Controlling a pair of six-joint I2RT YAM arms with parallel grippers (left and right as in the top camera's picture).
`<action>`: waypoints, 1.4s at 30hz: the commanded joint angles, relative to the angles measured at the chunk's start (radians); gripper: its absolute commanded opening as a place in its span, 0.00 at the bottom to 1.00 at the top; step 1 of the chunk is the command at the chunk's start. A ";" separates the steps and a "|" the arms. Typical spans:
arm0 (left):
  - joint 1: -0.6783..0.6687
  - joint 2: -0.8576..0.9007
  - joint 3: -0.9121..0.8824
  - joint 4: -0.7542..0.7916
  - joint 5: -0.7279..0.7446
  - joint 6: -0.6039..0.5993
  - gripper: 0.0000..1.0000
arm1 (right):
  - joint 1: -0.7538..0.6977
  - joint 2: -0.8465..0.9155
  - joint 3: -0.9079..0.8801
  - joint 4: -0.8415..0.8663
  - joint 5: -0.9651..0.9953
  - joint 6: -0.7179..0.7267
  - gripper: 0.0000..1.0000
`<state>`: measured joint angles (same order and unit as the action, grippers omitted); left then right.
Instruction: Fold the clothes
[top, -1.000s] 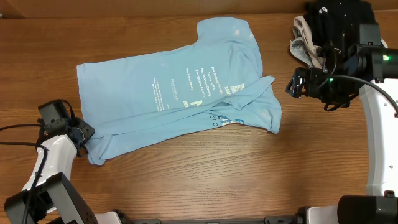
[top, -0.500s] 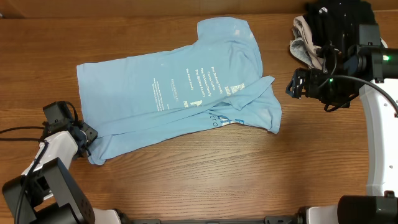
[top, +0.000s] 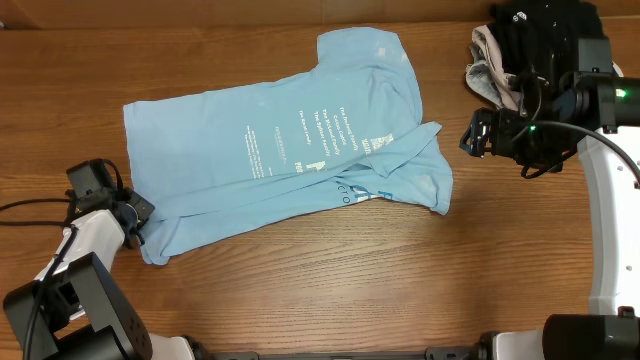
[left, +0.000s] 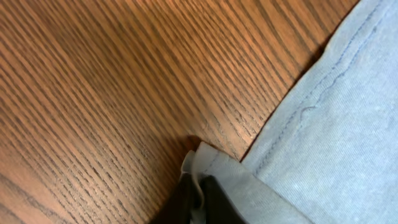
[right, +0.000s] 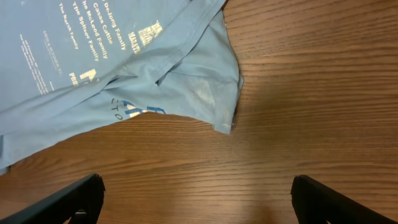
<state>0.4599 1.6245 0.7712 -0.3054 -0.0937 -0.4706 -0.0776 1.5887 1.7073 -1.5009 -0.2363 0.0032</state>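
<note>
- Left fingers (top: 138, 218) are pinched shut on the shirt (top: 270, 170) at its hem corner.
- Right fingers (top: 474, 135) gape wide and empty, just off the shirt's other end.
- The shirt lies spread and rumpled on the bench (top: 300, 300); a long fold shows along its near side, but nearly everything seems left.

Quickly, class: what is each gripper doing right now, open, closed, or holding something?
Left gripper: closed, pinching the edge of the T-shirt.
Right gripper: open, holding nothing.

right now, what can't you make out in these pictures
T-shirt print: too small to read overhead, cut off by the edge in right wrist view.
left claw: mostly below the left wrist view's bottom edge, cloth over its tips.
black garment: overhead, partly behind the right arm.
</note>
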 joint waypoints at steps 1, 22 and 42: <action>0.005 0.014 0.061 -0.030 0.019 0.003 0.04 | 0.002 -0.008 -0.003 0.008 -0.001 -0.004 1.00; 0.004 0.023 0.245 -0.058 0.061 0.044 0.04 | 0.002 -0.008 -0.003 0.011 -0.001 -0.004 1.00; -0.032 -0.026 0.507 -0.715 0.274 0.188 1.00 | 0.004 -0.008 -0.224 0.157 -0.075 -0.003 1.00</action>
<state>0.4522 1.6268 1.2476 -0.9565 0.1242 -0.3134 -0.0780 1.5883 1.5566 -1.3754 -0.2634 0.0040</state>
